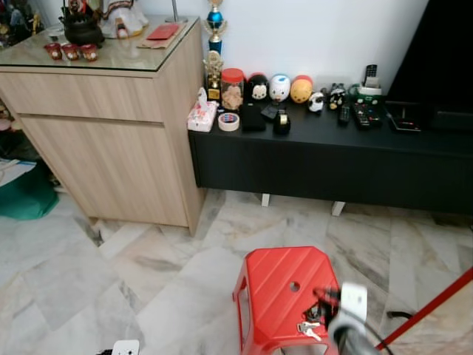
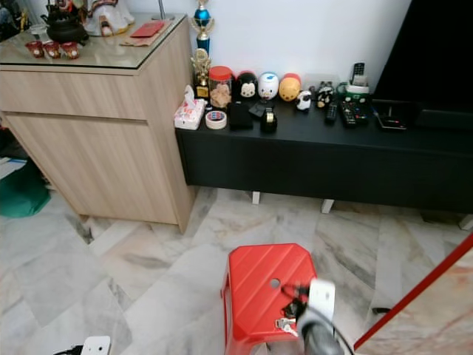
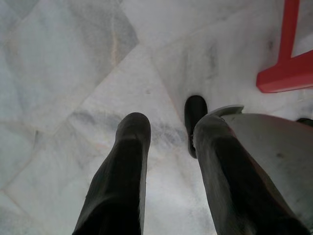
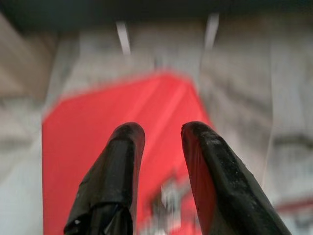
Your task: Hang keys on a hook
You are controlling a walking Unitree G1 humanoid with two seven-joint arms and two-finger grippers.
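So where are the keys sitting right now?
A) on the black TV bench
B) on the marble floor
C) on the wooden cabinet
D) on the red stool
D: the keys lie on the near edge of the red stool, with the right claw open just above them.

right gripper (image 4: pixel 159 134): fingers parted, reaching forward | left gripper (image 3: pixel 168 129): fingers parted, pointing down

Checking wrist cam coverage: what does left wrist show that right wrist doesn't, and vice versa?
Left wrist: the open left gripper hanging over marble floor, with just a stool leg at the edge.
Right wrist: the open right gripper over the stool top, blurred, with the keys lying near its fingers and the black cabinet's feet beyond.
Both: two parted black fingers, the red stool, marble floor.
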